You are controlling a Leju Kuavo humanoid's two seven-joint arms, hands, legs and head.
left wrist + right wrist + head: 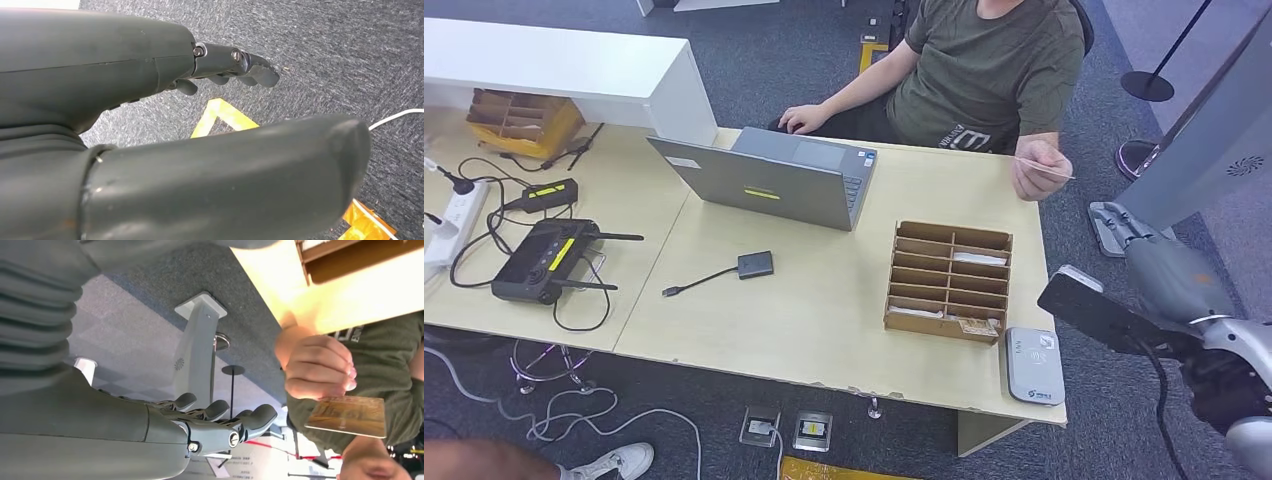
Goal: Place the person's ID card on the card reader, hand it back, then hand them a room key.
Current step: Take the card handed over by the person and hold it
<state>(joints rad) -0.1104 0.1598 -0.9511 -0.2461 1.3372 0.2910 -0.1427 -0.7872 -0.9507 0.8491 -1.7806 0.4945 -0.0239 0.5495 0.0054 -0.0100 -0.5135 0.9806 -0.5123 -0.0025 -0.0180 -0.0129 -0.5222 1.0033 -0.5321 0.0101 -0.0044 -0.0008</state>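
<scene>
Beyond the card reader point(1034, 366), past the surface's far corner, the person's hand point(1036, 168) offers the ID card point(1044, 167). Right hand point(220, 425) approaches, fingers apart, empty; left hand point(225, 65) also empty. Thin, stiff, slippery: pinch its free edge.

Grey ribbed robot hand point(150, 430) (silver screws at dark fingers point(250, 420)).

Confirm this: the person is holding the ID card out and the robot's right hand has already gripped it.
Not quite. The person's hand does hold the ID card out, but the right hand has not gripped it: in the right wrist view its fingers are apart, holding nothing, with a clear gap to the card.
</scene>
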